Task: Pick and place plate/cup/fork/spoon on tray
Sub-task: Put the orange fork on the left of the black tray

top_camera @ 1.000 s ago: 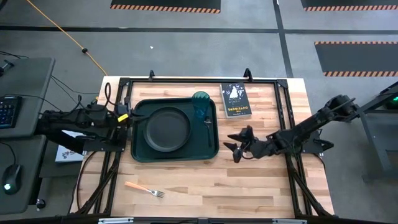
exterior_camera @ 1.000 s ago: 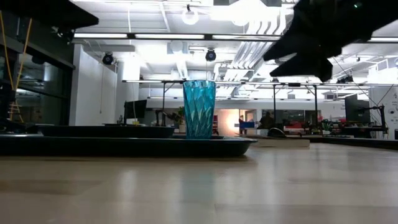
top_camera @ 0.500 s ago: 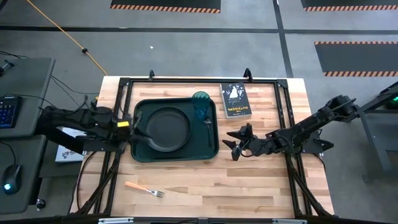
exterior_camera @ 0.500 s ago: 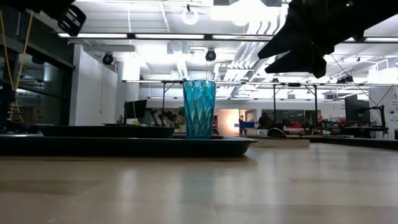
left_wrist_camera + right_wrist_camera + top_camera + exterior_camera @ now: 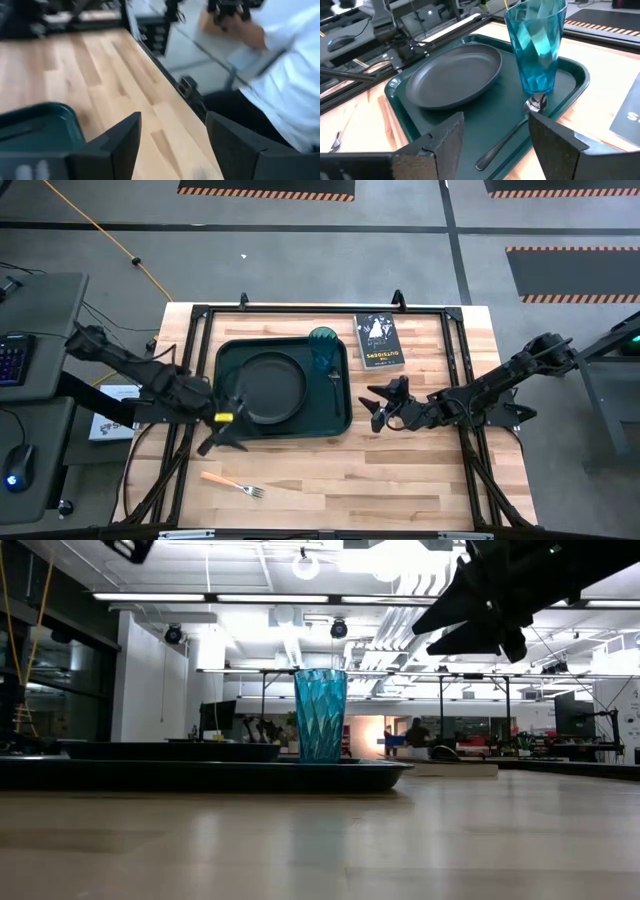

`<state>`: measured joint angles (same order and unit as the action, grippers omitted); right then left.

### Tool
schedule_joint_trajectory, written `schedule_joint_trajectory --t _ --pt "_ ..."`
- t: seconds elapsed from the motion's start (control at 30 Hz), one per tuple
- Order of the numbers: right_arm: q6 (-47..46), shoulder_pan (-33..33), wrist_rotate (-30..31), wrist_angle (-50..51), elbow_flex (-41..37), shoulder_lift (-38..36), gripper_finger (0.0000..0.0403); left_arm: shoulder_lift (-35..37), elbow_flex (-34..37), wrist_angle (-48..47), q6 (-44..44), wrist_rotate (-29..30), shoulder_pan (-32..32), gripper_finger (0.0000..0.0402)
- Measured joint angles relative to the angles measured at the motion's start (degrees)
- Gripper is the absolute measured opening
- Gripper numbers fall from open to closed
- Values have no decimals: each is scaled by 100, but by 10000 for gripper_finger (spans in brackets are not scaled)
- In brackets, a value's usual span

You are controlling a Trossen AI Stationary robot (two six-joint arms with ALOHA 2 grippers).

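Observation:
The dark green tray (image 5: pixel 225 360) lies on the table's left half. The black plate (image 5: pixel 270 387) rests flat on it, and the teal cup (image 5: pixel 323 350) stands upright in its far right corner. The spoon (image 5: pixel 512 132) lies along the tray's right side, its bowl (image 5: pixel 536 103) at the cup's foot. The orange-handled fork (image 5: pixel 232 484) lies on the wood near the front edge. My left gripper (image 5: pixel 225 438) hovers open over the tray's near left corner (image 5: pixel 35 125), holding nothing. My right gripper (image 5: pixel 378 408) hangs open just right of the tray, pointing at it, also with nothing in it.
A small black book (image 5: pixel 379 342) lies right of the cup at the far edge. A black frame (image 5: pixel 320 310) runs around the tabletop. A person in a white shirt (image 5: pixel 285 85) sits beyond the table's near edge. Bare wood stretches across the near half.
My left gripper has swung from the tray's left rim across the plate's left side toward the table's near edge, and now hangs over the tray's near left corner. Its fingers have opened on the way.

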<state>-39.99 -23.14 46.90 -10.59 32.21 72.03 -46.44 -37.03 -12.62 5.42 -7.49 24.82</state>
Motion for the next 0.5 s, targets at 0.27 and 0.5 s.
schedule_joint_trajectory --t 0.27,0.5 --pt "4 1 151 11 2 0 213 -1643 -1553 -2541 1136 632 1242 218" --pt "0 0 137 103 2 2 213 -3189 -1909 -3443 2603 655 2471 218"
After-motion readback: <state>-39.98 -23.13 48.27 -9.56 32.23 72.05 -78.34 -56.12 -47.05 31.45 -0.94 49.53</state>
